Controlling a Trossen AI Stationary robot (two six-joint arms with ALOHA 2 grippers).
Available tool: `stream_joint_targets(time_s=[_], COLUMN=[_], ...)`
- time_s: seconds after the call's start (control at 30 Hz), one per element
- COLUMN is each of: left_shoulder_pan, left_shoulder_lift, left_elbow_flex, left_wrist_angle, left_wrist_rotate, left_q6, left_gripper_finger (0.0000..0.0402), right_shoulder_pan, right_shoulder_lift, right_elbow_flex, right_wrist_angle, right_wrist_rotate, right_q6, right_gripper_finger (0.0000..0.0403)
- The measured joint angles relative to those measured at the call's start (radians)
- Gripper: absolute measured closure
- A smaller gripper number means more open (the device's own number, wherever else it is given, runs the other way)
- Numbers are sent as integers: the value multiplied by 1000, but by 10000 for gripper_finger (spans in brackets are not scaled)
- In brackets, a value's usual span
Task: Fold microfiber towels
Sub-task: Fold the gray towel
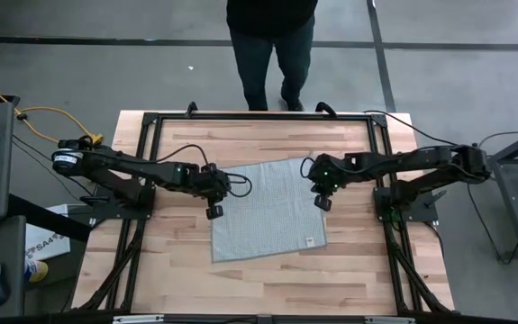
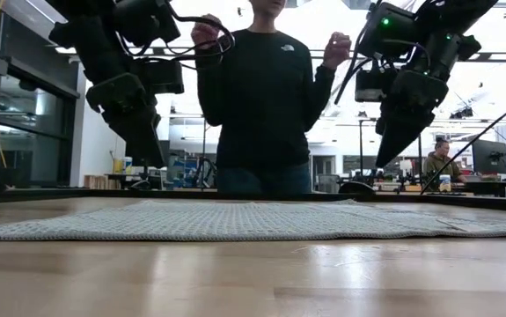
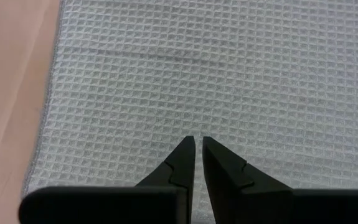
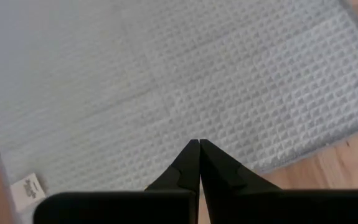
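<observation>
A light grey waffle-textured towel (image 1: 266, 210) lies spread flat on the wooden table, slightly turned, with a small label (image 1: 309, 240) near its near right corner. It shows as a thin flat layer in the low view (image 2: 253, 220). My left gripper (image 1: 213, 211) hangs above the towel's left edge, fingers shut, clear of the cloth (image 3: 198, 140). My right gripper (image 1: 322, 203) hangs above the towel's right edge, fingers shut, also clear of it (image 4: 198, 143).
A person (image 1: 272, 45) stands at the table's far edge, hands raised (image 2: 332, 48). A black frame rail (image 1: 259, 117) runs along the far side. Bare wood (image 1: 268, 283) lies near of the towel.
</observation>
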Motion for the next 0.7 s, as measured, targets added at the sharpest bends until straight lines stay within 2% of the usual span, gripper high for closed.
stream_joint_targets(time_s=[0.4,0.7], left_shoulder_pan=[0,0], left_shoulder_lift=[0,0], left_elbow_flex=[0,0], left_wrist_angle=[0,1], left_wrist_rotate=[33,33], left_q6=[21,21], left_gripper_finger=[370,370], right_shoulder_pan=[0,0], right_shoulder_lift=[0,0], right_elbow_flex=[0,0], right_wrist_angle=[39,36], right_wrist_rotate=[-1,-2], right_q6=[-72,-67], right_gripper_finger=[397,343])
